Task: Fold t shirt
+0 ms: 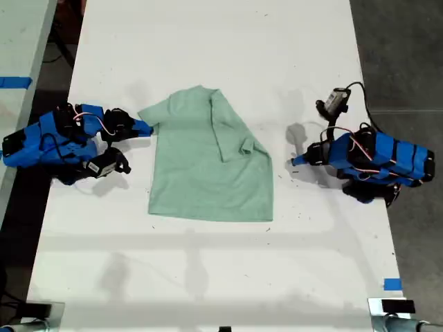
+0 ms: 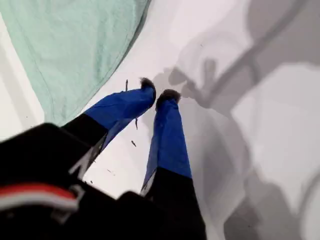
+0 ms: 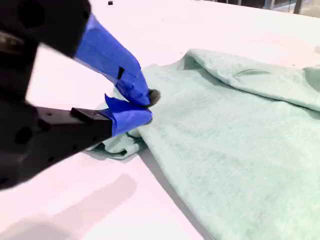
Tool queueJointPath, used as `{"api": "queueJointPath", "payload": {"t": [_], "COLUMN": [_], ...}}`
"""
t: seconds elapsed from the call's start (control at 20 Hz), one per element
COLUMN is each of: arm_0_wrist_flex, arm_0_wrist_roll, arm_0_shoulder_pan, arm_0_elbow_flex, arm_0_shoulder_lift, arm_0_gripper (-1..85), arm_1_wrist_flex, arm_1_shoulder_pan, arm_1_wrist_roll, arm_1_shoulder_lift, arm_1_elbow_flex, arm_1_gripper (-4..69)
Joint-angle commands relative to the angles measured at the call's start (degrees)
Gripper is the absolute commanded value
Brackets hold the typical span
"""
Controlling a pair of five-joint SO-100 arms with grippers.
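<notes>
T shirt (image 1: 208, 166) flat on white counter (image 1: 208, 41), mid-frame between arms; sleeve on exterior view's right already folded in over body. My second hand (image 3: 142, 107) clenched on opposite sleeve, likely to lift and fold it over to match. My first hand (image 2: 155, 96) just off shirt edge, tips nearly together, grasping nothing, seemingly parked clear of fold path.

pale mint-green t shirt (image 1: 208, 166), plain, no print. lies flat mid-table, partly folded: the sleeve on the exterior view's right is turned in over the body. other sleeve at the shirt's left edge in the exterior view.
</notes>
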Motion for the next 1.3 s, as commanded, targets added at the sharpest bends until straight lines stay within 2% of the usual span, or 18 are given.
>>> {"api": "queueJointPath", "payload": {"t": [0.0,0.4,1.25], "arm_0_wrist_flex": [0.0,0.0,0.0], "arm_0_wrist_roll": [-0.9,-0.9,-0.7], "arm_0_shoulder_pan": [0.3,0.4,0.1], "arm_0_elbow_flex": [2.4,2.4,2.4], "arm_0_shoulder_lift": [0.5,0.5,0.5], "arm_0_gripper": [-0.2,-0.2,-0.2], "arm_1_wrist_flex": [0.1,0.1,0.1], "arm_1_shoulder_pan": [1.7,-0.1,-0.4], "arm_1_wrist_roll": [0.0,1.1,1.6], "arm_1_shoulder_lift": [0.8,0.8,0.8], "arm_1_elbow_flex": [2.5,2.5,2.5], "arm_1_gripper": [7.5,1.5,-0.3]}}
